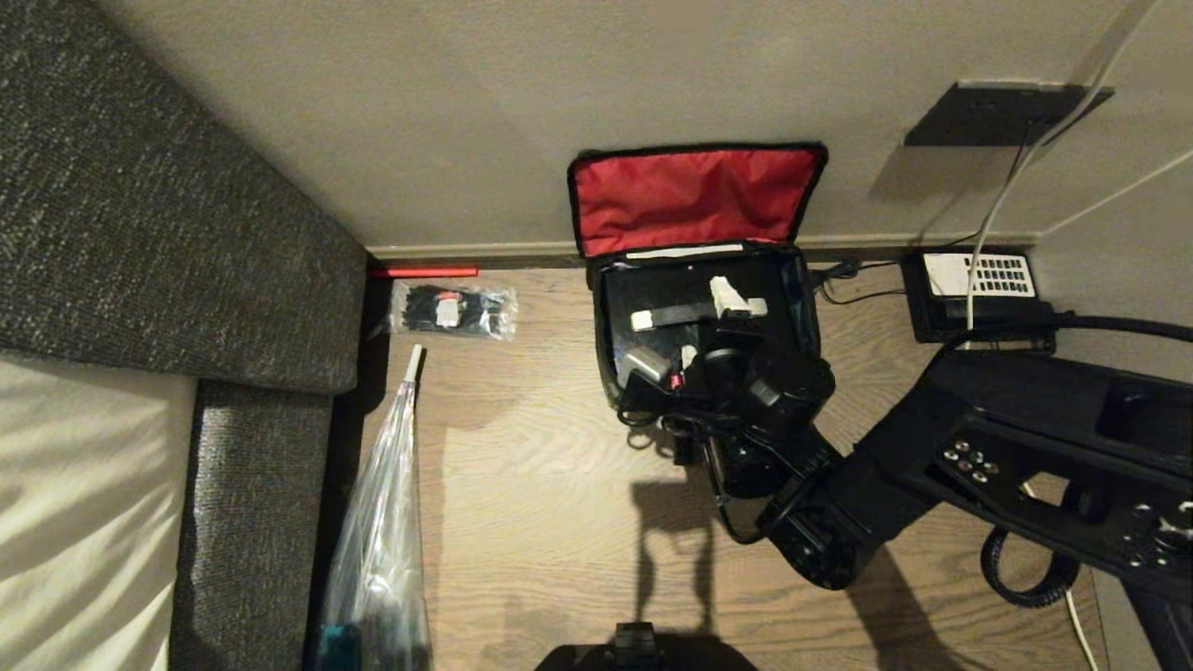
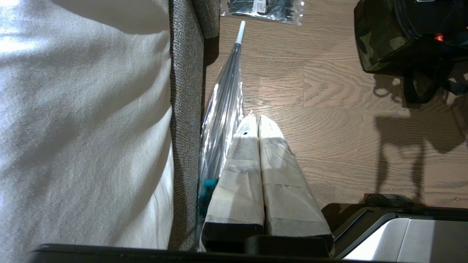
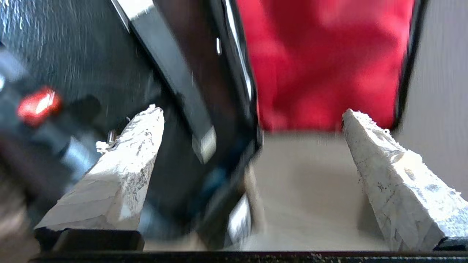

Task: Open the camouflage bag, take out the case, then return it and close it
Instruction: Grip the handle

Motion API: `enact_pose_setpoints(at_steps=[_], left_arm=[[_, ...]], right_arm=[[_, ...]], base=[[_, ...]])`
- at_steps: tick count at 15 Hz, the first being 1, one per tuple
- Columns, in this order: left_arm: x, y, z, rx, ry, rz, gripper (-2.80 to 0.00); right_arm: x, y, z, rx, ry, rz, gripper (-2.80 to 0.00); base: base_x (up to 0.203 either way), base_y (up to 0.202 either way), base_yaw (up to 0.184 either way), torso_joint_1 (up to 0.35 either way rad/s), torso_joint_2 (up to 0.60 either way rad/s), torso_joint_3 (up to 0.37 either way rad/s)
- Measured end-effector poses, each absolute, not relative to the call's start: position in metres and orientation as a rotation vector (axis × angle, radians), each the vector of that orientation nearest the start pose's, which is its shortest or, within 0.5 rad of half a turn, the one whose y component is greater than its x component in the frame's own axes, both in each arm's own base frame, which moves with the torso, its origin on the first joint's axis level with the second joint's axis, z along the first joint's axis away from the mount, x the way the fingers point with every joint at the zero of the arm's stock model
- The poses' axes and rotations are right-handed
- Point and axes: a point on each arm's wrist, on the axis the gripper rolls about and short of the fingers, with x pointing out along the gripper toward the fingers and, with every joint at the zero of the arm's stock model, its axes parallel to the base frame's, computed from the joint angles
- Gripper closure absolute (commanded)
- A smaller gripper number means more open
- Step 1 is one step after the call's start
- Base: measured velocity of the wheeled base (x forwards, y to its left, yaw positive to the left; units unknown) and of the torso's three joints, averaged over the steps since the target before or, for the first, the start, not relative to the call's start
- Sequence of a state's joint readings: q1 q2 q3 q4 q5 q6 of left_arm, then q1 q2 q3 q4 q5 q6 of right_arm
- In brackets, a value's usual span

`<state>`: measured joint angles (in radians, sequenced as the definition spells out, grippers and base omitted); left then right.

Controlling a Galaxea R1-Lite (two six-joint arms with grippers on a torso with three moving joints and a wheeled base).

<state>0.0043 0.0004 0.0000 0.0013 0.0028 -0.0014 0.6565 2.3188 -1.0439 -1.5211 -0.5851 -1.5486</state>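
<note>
Head view shows the boxy soft camouflage bag [image 1: 610,373] with black trim standing open on the wood-grain floor [image 1: 541,485], set against the pale wall. Its red-lined lid [image 1: 694,198] is folded back and leans upright on the wall. The black rectangular case [image 1: 671,312] sits inside the bag, filling the open compartment; white strips lie across its top face, and a small red spot shows near its front edge.

The right gripper [image 3: 252,128] is positioned over the bag's open mouth, with the right arm reaching in from the right side of the frame. Its white-taped fingers [image 3: 128,164] are spread wide apart and clamp nothing. In the right wrist view, one finger lies over the black case surface and the other over the pale wall side, with the bag rim between them. That view is blurred, so contact cannot be confirmed.

The left gripper [image 2: 257,120] is held high above the floor, its taped fingers pressed together and empty. A folded clear plastic umbrella [image 2: 223,109] lies along the sofa base.

A small clear packet of black ties [image 1: 454,310] lies on the floor near the wall, well apart from the bag. A black desk phone with a white keypad [image 1: 979,289] sits to the right of the bag.
</note>
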Motion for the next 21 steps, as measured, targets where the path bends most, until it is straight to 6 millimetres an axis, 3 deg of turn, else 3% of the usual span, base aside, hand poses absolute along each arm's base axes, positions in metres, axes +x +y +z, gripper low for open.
enact_pose_setpoints(at_steps=[4,9,11,16,21], left_arm=[[-0.023,0.0,0.075,-0.001,0.002,0.007,0.0],[-0.023,0.0,0.075,-0.001,0.002,0.007,0.0],[-0.023,0.0,0.075,-0.002,0.002,0.007,0.0],[-0.023,0.0,0.075,-0.001,0.002,0.007,0.0],[-0.023,0.0,0.075,-0.001,0.001,0.007,0.0]], right_arm=[[0.378,0.219,0.093,-1.587,-0.261,-0.113,-2.8],[0.41,0.223,0.103,-1.587,-0.365,-0.206,-2.8],[0.422,0.221,0.095,-1.583,-0.415,-0.186,-2.8],[0.43,0.218,0.071,-1.551,-0.316,-0.104,-2.8],[0.429,0.219,0.076,-1.516,-0.231,-0.046,-2.8]], base=[[0.0,0.0,0.0,0.0,0.0,0.0],[0.0,0.0,0.0,0.0,0.0,0.0],[0.0,0.0,0.0,0.0,0.0,0.0],[0.0,0.0,0.0,0.0,0.0,0.0],[0.0,0.0,0.0,0.0,0.0,0.0]])
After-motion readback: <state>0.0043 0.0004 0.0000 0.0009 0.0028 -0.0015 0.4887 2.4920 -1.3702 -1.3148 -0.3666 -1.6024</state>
